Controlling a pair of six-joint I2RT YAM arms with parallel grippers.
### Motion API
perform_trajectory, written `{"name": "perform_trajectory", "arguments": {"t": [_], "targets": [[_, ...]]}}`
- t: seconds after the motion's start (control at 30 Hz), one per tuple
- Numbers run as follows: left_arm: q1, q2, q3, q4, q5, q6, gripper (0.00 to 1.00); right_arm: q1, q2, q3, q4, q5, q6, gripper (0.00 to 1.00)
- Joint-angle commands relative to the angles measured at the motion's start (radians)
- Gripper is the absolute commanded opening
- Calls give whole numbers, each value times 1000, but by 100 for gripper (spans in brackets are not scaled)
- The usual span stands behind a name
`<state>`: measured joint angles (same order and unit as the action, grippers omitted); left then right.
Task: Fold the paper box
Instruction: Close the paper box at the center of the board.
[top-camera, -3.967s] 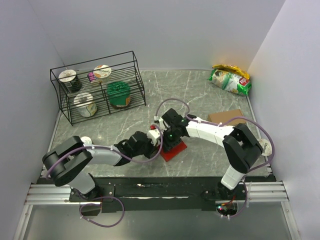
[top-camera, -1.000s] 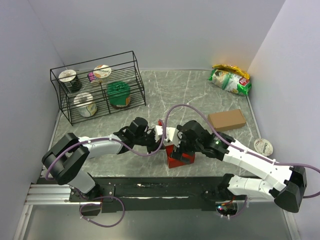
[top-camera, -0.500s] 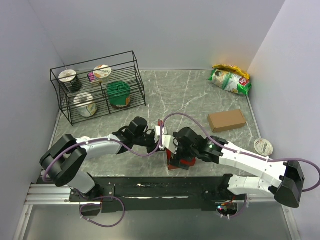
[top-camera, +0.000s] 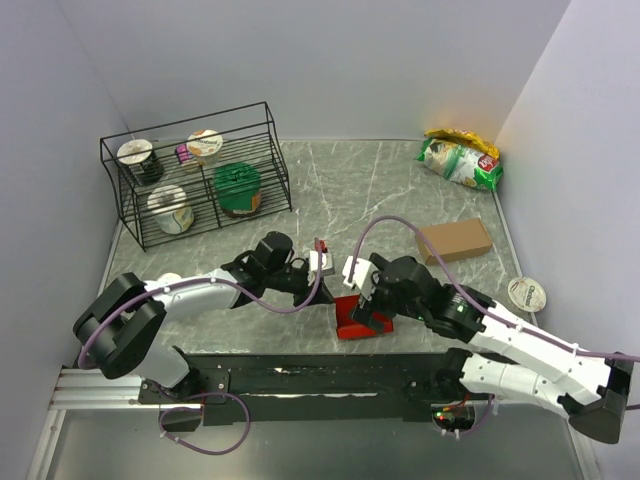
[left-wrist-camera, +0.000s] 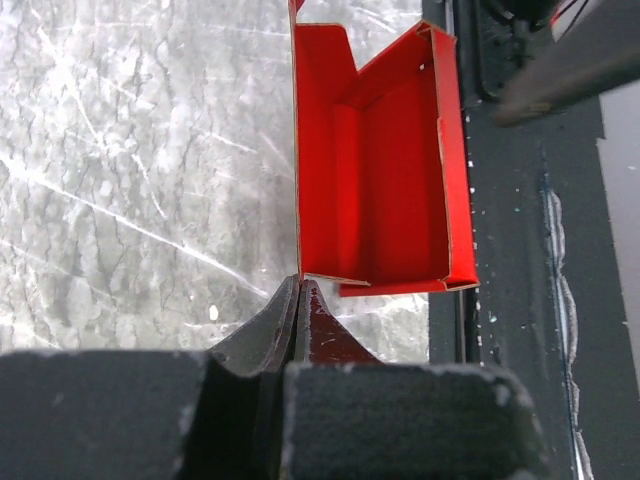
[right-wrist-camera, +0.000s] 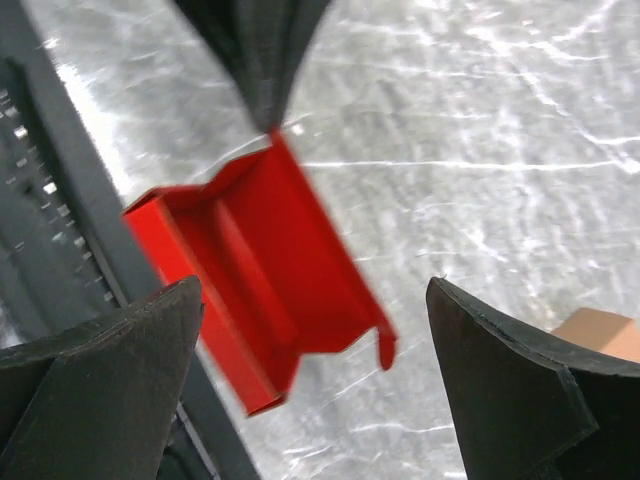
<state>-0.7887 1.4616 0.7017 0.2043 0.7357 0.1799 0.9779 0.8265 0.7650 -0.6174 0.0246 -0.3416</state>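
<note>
Grey marble table (top-camera: 400, 190), top view | right gripper (right-wrist-camera: 313, 290) has backed off slightly rightward, jaws spread wide, empty | left gripper (left-wrist-camera: 298, 310) clamped tight on wall corner of paper box (top-camera: 358, 318), lower centre of frame | walls half up, folding looks unfinished

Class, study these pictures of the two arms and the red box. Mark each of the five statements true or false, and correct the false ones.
1. The left claw is shut on an edge of the red box. True.
2. The right claw grips the red box. False: it is wide open over the box.
3. The red box lies near the front edge of the table. True.
4. The brown box sits inside the wire rack. False: it lies on the table at the right; the rack holds tubs.
5. The red box is folded shut. False: it is open, its inside showing.
</note>
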Motion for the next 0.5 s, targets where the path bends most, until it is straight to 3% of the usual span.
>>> {"name": "perform_trajectory", "arguments": {"t": [0.0, 0.2, 0.47], "targets": [[3, -37, 25, 9, 60, 3, 1, -50, 41, -29, 116, 31, -84, 100], [3, -43, 32, 0, 79, 4, 1, -143, 121, -27, 192, -56, -209, 99], [0, -44, 35, -8, 74, 6, 1, -202, 218, -20, 213, -232, -244, 97]]}}
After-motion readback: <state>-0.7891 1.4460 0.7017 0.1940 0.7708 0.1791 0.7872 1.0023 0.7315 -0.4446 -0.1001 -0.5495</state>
